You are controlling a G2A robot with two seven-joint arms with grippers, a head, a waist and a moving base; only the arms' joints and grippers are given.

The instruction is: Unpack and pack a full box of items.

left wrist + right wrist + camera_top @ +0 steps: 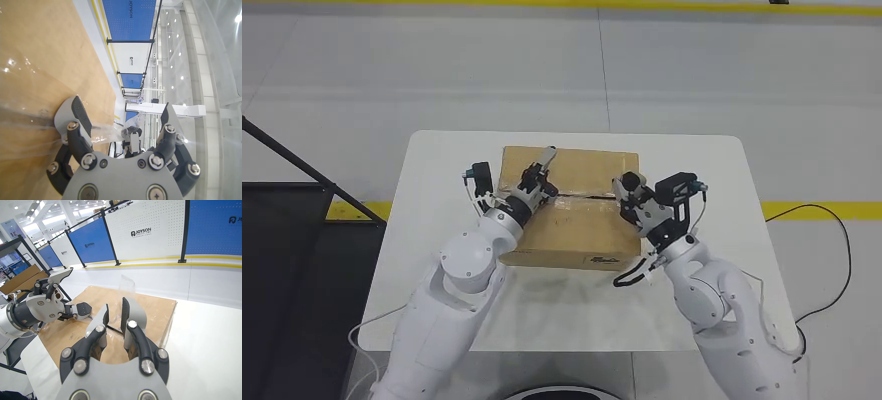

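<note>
A closed brown cardboard box (562,235) stands in the middle of the white table (442,200), with clear tape (582,197) along its top seam. My left gripper (539,172) is open wide over the left part of the lid. One of its fingers (81,113) lies flat on the taped seam (19,121), and the other stands up in the air. My right gripper (115,303) hovers open at the seam's right part. A loose strip of clear tape (127,284) rises from the lid (155,311) along one finger. The left gripper (78,289) shows across from it.
Bare table (208,342) surrounds the box on all sides. A black stand leg (282,155) slants off the table's left. Blue and white fence panels (147,237) and a yellow floor line (817,210) lie beyond. Other cartons (22,275) sit on a rack far off.
</note>
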